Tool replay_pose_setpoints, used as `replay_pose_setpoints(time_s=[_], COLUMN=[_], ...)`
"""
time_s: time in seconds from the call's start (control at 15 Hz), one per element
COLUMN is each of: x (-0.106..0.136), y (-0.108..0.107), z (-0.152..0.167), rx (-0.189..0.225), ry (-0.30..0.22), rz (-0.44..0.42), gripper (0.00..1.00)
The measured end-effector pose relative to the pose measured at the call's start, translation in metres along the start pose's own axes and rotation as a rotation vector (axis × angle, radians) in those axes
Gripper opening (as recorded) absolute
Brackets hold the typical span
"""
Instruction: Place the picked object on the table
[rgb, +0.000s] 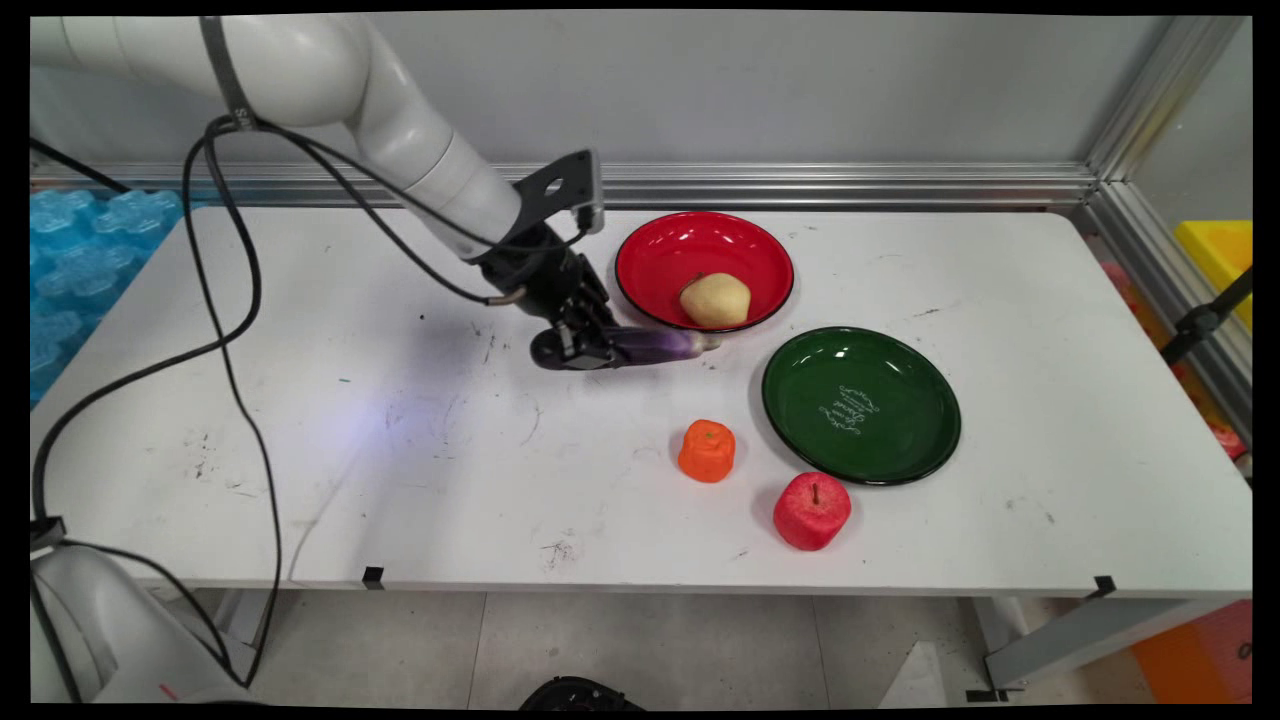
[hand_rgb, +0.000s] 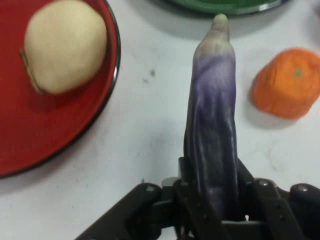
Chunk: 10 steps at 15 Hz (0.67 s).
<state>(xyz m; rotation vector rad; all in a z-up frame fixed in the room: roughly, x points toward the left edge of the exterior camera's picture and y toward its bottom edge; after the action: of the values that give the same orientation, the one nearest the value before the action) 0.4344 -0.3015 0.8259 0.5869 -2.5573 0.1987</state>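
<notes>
I see the gripper low over the white table, closed on a purple eggplant (pale tip pointing away), just beside the red bowl holding a yellowish pear, orange fruit, green plate and red apple further along.

The only writing in view sits on the green plate: a few short lines of white cursive script printed slantwise near the middle of its inner surface. The letters are too small and fine to make out as words. Nothing else on the counter carries any readable text, label, brand, number or sign in either view.
</notes>
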Motion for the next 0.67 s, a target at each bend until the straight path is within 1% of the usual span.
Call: replay_pose_setpoints(time_s=[0.2, 0.33, 0.67], x=[-0.011, -0.013, -0.011], y=[-0.004, -0.007, -0.019], z=[0.012, 0.021, 0.056], rx=[-0.011, -0.016, -0.033], ry=[-0.004, -0.003, -0.003], rz=[0.017, 0.026, 0.058], gripper=[0.00, 0.00, 0.00])
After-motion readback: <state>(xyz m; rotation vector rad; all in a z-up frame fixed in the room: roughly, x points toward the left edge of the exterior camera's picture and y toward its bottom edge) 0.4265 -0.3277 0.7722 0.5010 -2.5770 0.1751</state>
